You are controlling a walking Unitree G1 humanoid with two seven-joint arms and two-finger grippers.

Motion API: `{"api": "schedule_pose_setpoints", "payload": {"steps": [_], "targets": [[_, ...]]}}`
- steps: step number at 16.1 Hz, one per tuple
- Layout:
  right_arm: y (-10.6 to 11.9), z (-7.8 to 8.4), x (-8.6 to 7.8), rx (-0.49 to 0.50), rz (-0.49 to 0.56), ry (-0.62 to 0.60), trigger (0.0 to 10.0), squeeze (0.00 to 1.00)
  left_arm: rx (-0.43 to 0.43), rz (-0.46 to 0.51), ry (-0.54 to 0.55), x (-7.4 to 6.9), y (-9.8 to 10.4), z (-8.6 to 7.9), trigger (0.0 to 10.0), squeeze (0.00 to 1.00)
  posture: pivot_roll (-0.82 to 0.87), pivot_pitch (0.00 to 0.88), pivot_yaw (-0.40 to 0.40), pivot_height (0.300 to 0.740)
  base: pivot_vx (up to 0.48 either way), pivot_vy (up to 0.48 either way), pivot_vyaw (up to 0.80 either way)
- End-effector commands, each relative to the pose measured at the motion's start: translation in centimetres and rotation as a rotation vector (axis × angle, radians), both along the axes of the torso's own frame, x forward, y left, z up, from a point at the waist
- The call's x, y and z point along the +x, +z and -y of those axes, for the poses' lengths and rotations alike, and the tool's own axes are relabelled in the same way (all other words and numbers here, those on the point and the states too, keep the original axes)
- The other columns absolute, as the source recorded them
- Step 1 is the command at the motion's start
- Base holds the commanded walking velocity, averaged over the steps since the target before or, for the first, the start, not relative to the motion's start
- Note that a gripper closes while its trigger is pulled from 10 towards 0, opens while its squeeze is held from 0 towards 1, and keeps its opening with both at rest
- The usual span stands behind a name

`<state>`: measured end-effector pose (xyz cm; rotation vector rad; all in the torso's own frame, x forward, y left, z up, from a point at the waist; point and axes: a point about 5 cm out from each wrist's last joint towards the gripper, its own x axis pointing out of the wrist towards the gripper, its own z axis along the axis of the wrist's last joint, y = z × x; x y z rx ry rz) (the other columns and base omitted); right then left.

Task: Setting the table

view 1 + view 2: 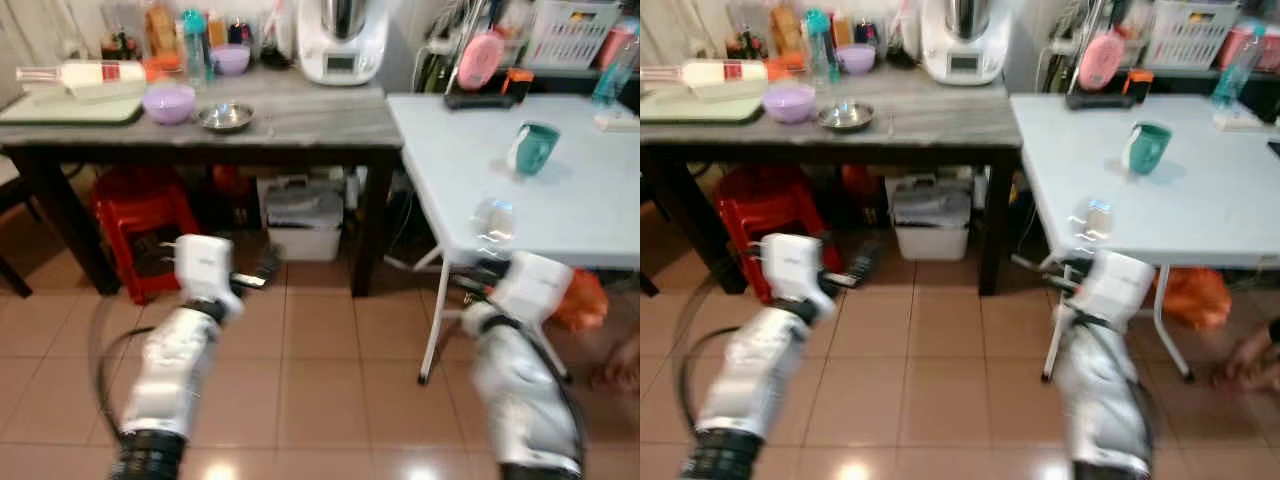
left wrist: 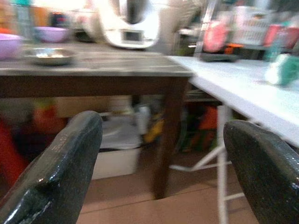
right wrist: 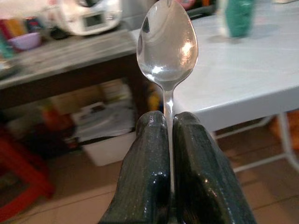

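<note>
One spoon [image 3: 167, 44], bowl upward, pinched by its handle between the closed fingers of the right gripper [image 3: 169, 140], with the white table [image 1: 560, 190] and its green cup [image 1: 534, 147] just ahead; left gripper [image 2: 161, 154] spread wide and empty, grey-topped table [image 2: 103, 65] with steel dish [image 2: 49, 56] beyond it.
</note>
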<state>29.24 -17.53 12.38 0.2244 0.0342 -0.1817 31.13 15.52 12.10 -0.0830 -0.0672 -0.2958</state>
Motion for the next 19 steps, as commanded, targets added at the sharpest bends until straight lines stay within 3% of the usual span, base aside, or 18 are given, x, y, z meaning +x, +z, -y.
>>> {"api": "schedule_pose_setpoints", "payload": {"steps": [1,6,10,19], "targets": [[0.27,1.1,-0.04,-0.014,0.011,-0.03,10.0,0.0,-0.001,0.014,-0.023,0.18,0.33,0.81,10.0,0.0,-0.03,0.0,0.0,0.74,0.0,0.42,0.0],[0.21,1.14,-0.08,-0.013,0.012,-0.031,10.0,0.0,-0.001,0.01,-0.014,0.14,0.29,0.73,10.0,0.0,-0.03,0.0,0.0,0.74,0.0,0.389,0.0],[0.19,1.15,-0.21,-0.017,0.014,-0.029,10.0,0.0,-0.006,0.049,-0.054,-0.11,0.8,0.77,10.0,0.0,-0.04,0.0,0.001,0.74,0.0,0.0,0.1],[0.27,1.16,-0.22,-0.015,0.022,-0.027,10.0,0.0,-0.023,0.041,-0.071,-0.23,0.77,0.92,10.0,0.0,-0.04,0.0,0.002,0.74,0.295,0.0,0.45]]}}
